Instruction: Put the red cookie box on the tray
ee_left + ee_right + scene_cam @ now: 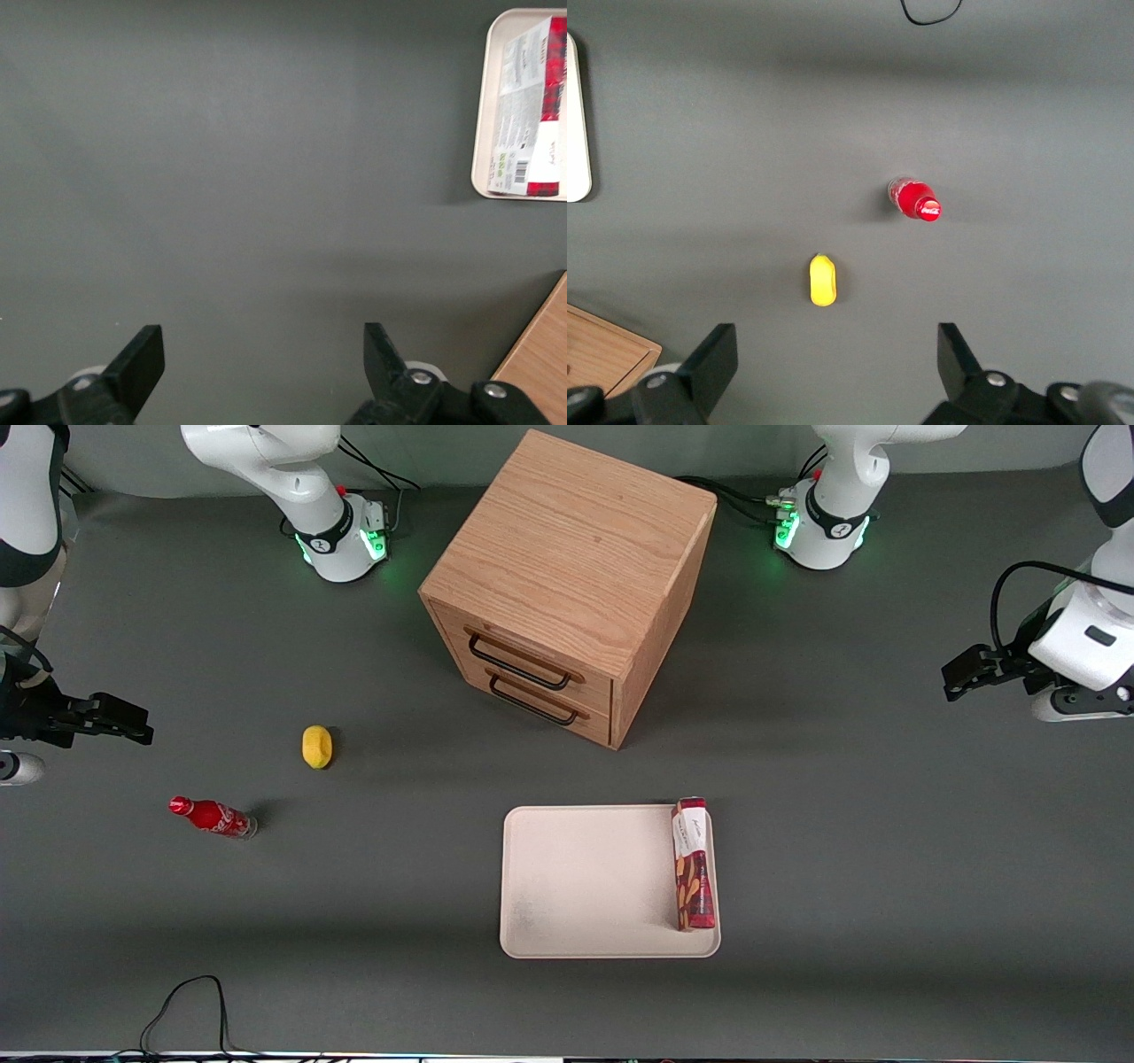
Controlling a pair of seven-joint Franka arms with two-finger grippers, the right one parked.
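The red cookie box (pixel 693 864) lies flat on the tray (pixel 585 886), along the tray's short edge toward the working arm's end of the table. The left wrist view also shows the red cookie box (pixel 532 106) resting on the tray (pixel 485 133). My gripper (pixel 961 669) hangs above bare table at the working arm's end, well away from the tray and farther from the front camera than it. It is open (pixel 264 354), with only grey table between its fingers.
A wooden two-drawer cabinet (pixel 567 584) stands farther from the front camera than the tray. A yellow lemon-like object (pixel 316 746) and a small red soda bottle (pixel 213 817) lie toward the parked arm's end. A black cable (pixel 186 1010) loops at the table's near edge.
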